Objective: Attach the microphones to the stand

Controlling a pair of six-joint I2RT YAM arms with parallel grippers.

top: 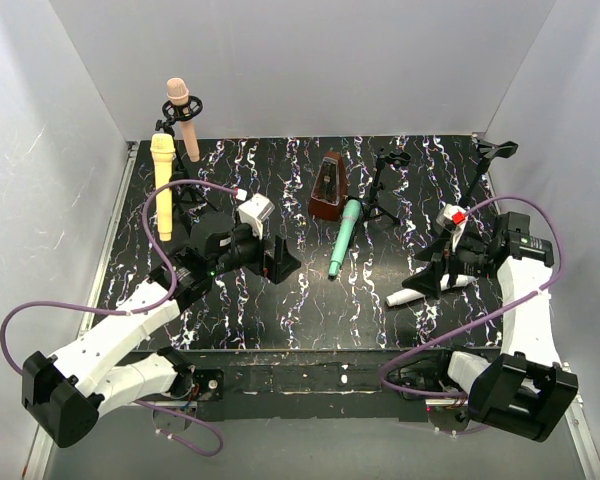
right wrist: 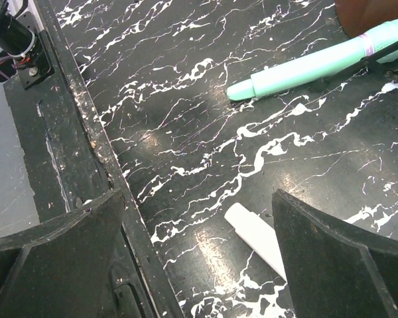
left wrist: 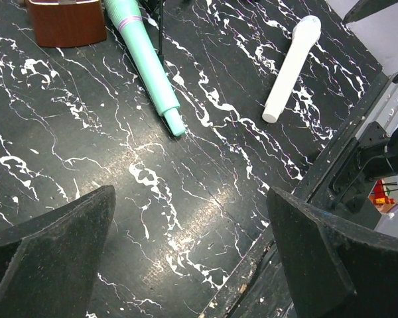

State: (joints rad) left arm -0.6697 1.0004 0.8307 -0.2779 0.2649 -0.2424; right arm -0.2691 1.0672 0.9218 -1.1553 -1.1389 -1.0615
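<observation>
- Black, white-veined marble pattern covers the tabletop (top: 280, 310), where all four microphones are.
- The peach-pink microphone (top: 183, 118) stands upright at the back left corner, head up, in the clip of a black stand (top: 196, 105).
- The pale yellow microphone (top: 163, 185) is just in front of it, also head up, against a second black tripod stand (top: 187, 195); I cannot tell whether a clip grips it.
- The teal-green microphone (top: 344, 236) lies slanted near the middle. Its head is toward the back, beside the brown metronome (top: 329, 187) and against the foot of a third stand (top: 385, 188), and its narrow end points to the near edge.
- The white microphone (top: 405, 297) lies flat on the right side, well apart from the stands and partly under the right arm.
- The left gripper (top: 278, 262) hovers left of the teal-green microphone with its jaws spread wide and nothing between them.
- The right gripper (right wrist: 199, 258) hangs over the white microphone's end, jaws likewise spread wide and grasping nothing. In the right wrist view, that end lies on the tabletop between the two fingers.
- A fourth black stand (top: 496, 150) is at the back right corner.
</observation>
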